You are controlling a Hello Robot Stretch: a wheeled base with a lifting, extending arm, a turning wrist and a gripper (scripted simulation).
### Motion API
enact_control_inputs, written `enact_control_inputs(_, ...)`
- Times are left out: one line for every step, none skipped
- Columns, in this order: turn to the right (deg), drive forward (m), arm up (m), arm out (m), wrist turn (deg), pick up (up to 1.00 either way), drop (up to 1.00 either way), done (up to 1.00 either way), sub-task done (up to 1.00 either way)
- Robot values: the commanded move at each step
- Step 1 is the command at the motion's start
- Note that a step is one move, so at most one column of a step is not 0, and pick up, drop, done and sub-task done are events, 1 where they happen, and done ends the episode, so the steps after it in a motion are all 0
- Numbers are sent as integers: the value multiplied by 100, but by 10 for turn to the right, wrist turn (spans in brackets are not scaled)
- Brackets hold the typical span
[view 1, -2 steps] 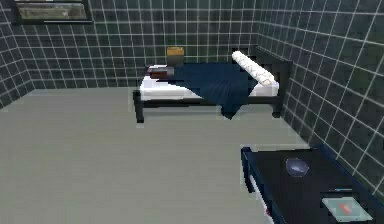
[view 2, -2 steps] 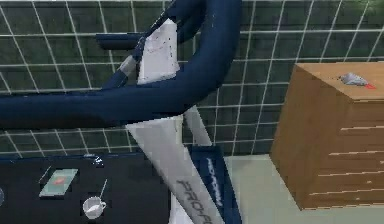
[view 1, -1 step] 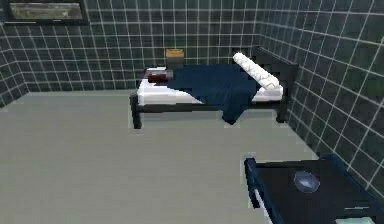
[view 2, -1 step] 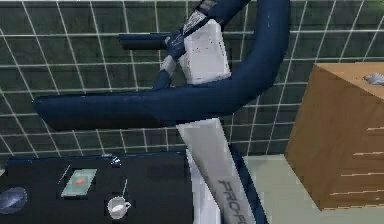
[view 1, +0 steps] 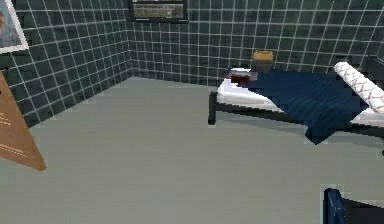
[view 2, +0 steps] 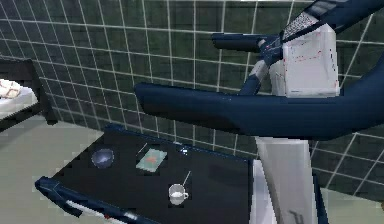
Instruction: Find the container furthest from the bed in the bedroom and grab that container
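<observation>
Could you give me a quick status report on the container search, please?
White mug and bluish bowl on treadmill deck; mug looks farther from bed. Treadmill handrail crosses above the deck.

arm and gripper: pose cannot be told
the arm's lift and reach, the wrist's turn and the gripper's place cannot be made out.

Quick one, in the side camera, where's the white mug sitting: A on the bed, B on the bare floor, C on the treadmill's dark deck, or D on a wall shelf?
C: the white mug stands on the treadmill's dark deck, with a bluish bowl and a flat green item on the same deck.
</observation>
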Motion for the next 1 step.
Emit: enact_control_inputs(0,0,34,0,0,0,0,0,0)
